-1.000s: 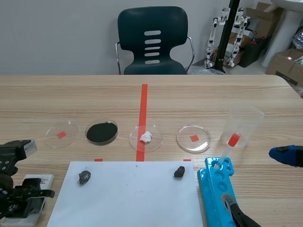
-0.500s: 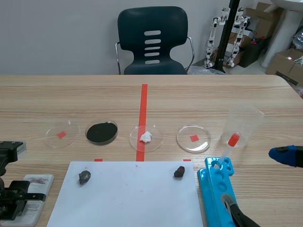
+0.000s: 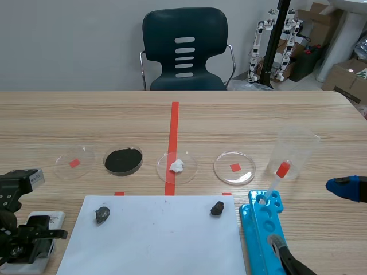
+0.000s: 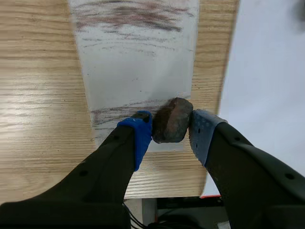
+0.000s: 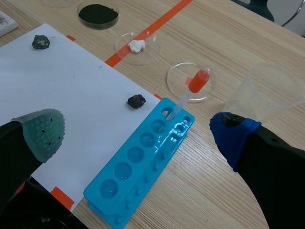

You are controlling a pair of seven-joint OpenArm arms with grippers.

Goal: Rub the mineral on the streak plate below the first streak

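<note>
In the left wrist view my left gripper (image 4: 170, 126) is shut on a dark brown mineral (image 4: 172, 120), pressed onto the white streak plate (image 4: 136, 57). A broad reddish-brown streak (image 4: 128, 14) marks the plate's far end, and a fainter streak (image 4: 121, 112) runs beside the mineral, nearer the gripper. In the scene view the left gripper (image 3: 20, 243) sits over the plate (image 3: 48, 220) at the table's front left corner. My right gripper (image 5: 138, 129) is open, above the blue well tray (image 5: 143, 160).
A white paper sheet (image 3: 155, 235) carries two dark rocks (image 3: 102, 215) (image 3: 217, 208). Behind it stand several petri dishes (image 3: 235, 168), one with black powder (image 3: 123, 160), one with a white lump (image 3: 176, 166). A plastic cup (image 3: 295, 152) and a red-bulbed dropper (image 3: 276, 179) are at the right.
The left gripper shifted leftward with the mineral half a second ago, then came back right to about where it started on the plate. The right arm has not moved.
</note>
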